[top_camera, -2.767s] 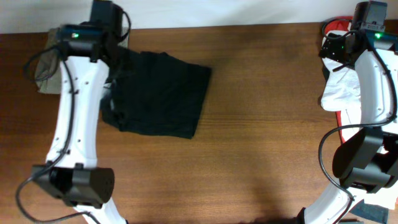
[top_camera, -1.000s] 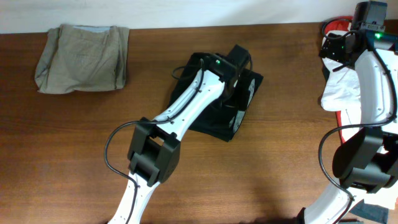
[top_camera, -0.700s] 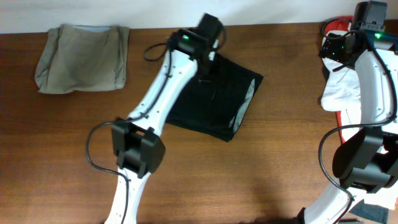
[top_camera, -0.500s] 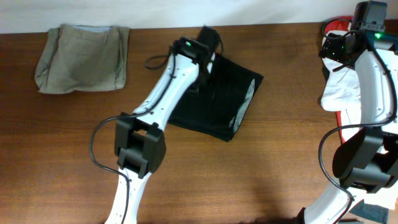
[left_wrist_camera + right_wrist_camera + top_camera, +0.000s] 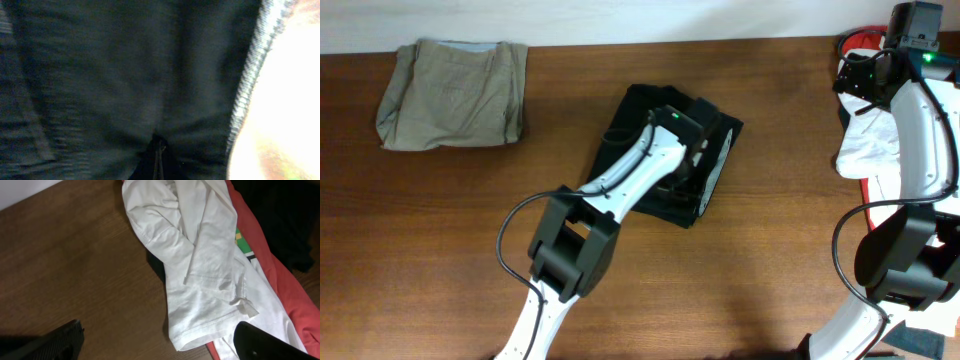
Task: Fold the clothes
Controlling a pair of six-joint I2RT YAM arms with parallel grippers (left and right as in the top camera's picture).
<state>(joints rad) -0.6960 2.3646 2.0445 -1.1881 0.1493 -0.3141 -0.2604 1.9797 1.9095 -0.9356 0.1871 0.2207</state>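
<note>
The black garment (image 5: 635,115) lies folded on the table's middle, with a grey inner band showing at its right edge (image 5: 717,165). My left gripper (image 5: 692,145) is low over its middle. In the left wrist view the blurred black cloth (image 5: 110,75) fills most of the frame, and the fingers (image 5: 158,162) are shut together against it. The khaki garment (image 5: 450,92) lies folded at the far left. The white garment (image 5: 200,255) lies over the red one (image 5: 265,265) at the right edge. My right gripper (image 5: 165,345) is open and empty above them.
The table's back edge and a white wall run along the top (image 5: 620,20). The right arm (image 5: 920,120) stands over the white and red pile (image 5: 868,145). Bare wood (image 5: 740,290) stretches across the front.
The black garment went from beside the khaki one to the table's middle. In the last half second my left gripper shifted from its far part down onto its middle. The right arm stayed still.
</note>
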